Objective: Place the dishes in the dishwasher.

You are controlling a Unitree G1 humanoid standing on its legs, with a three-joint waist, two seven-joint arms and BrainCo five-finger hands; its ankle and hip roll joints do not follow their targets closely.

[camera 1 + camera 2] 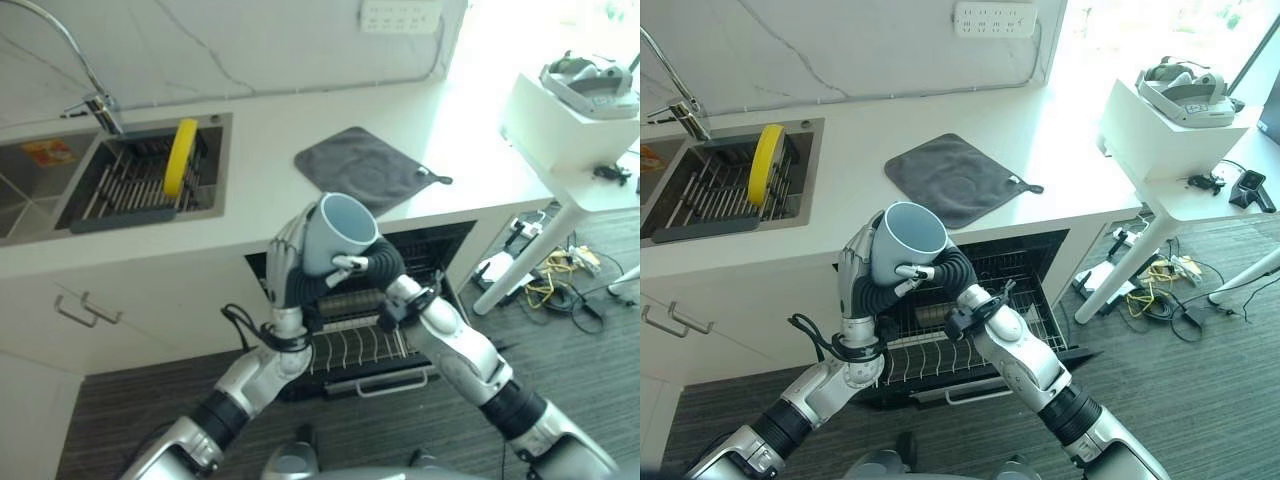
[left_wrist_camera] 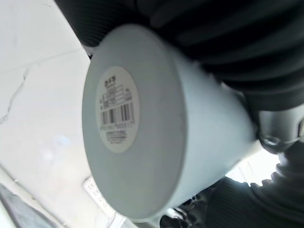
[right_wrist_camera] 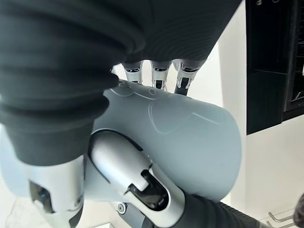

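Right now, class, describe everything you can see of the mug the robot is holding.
The mug is pale blue-grey and matte, like plastic, and looks empty. It is tilted, its open mouth facing up and away from the robot, above the open dishwasher's rack. A white barcode sticker sits on its flat base. The left hand cups one side; the right hand curls fingers round the other.

We hold a pale blue mug [image 1: 340,235] between our left hand [image 1: 286,262] and right hand [image 1: 352,266], both curled round it, above the open dishwasher rack [image 1: 355,345]. Behind the mug, a grey cloth [image 1: 365,166] lies on the worktop [image 1: 270,180].
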